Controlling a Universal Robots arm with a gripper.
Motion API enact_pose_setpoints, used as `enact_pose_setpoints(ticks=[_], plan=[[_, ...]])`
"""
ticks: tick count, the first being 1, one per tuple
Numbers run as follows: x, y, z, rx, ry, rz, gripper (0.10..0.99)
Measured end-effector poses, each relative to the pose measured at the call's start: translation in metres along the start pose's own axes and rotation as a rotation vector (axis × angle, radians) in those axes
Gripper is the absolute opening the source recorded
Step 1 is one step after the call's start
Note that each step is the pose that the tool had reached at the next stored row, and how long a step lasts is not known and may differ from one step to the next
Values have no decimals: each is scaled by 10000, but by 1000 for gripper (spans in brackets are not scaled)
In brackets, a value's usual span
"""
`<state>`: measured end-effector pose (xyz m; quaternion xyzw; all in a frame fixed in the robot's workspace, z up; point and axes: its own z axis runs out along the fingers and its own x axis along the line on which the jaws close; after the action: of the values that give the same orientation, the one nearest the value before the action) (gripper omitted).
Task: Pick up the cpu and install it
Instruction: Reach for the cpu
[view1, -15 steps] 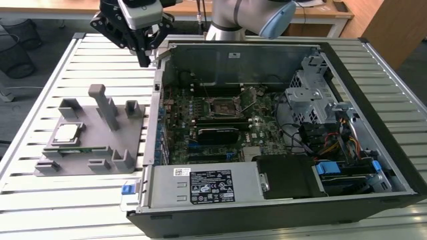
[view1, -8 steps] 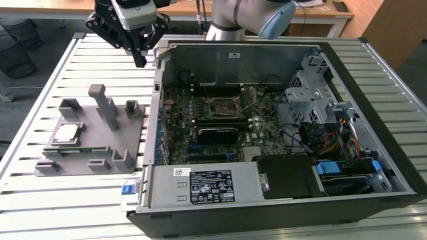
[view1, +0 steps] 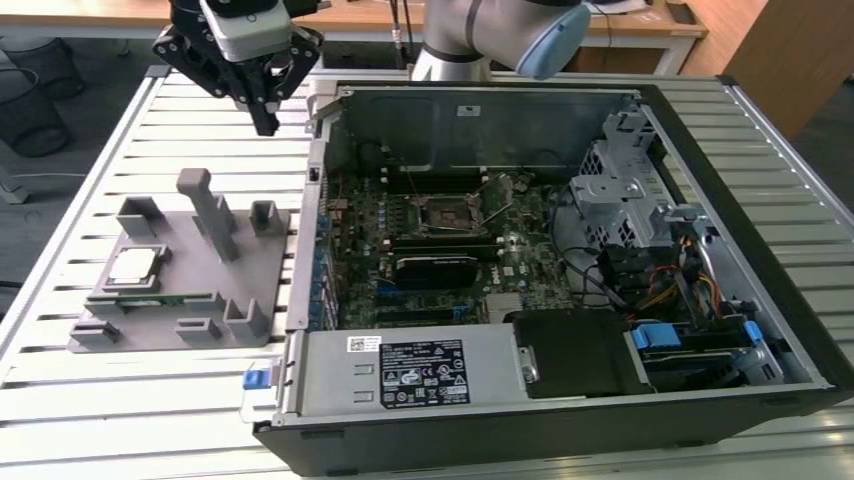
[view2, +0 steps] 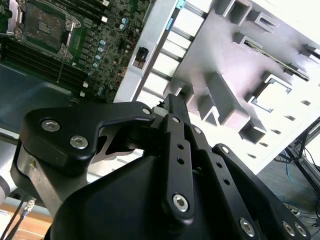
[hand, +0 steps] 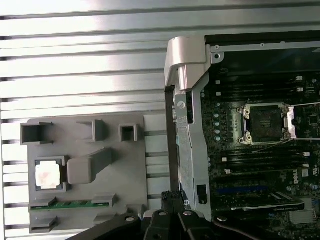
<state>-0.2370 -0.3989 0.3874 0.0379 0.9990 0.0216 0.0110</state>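
cpu: the cpu (view1: 134, 265) lies flat, metal top up, in a square recess of the grey holder block (view1: 254, 335). It sits in the half of the block away from the computer case (view1: 310, 200), untouched and not yet picked up.
axis: the chip is square, so no side is the long one. In the first wrist view its edges (hand: 48, 176) run parallel to the block's edges.
neighbour: a green memory stick (view1: 158, 299) stands on edge in a slot of the block just beside the cpu's recess, parallel to one of the chip's sides.
obstacle: the block's tall post (view1: 207, 210) rises beside the recess, on its case-ward side.
pincer: the pincer (view1: 263, 122) is closed, its tips together and nothing between them. It hangs well above the worktop (view1: 80, 180), over the strip between the block's case-ward edge and the case wall, and higher than the block's posts.
direction: from the pincer, the cpu lies down and diagonally across the block, away from the case. By my reading, the tall post stands close to that line.
arm: there is one arm only, so which is nearer does not arise.
socket: the open, empty CPU socket (view1: 447, 212) sits on the motherboard inside the case, well apart from the block. The pincer is between the two, nearer the block.
progress: I judge this the approach stage, with neither the pick nor the install done.
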Motion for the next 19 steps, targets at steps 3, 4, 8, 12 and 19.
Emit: enact_pose_setpoints(ticks=[3,4,8,12,19], plan=[[46,-4,4,2,10,1,106],[59,-6,6,2,14,1,106],[117,-19,13,2,26,1,106],[177,-34,20,3,34,2,106],[294,-63,29,4,45,2,106]])
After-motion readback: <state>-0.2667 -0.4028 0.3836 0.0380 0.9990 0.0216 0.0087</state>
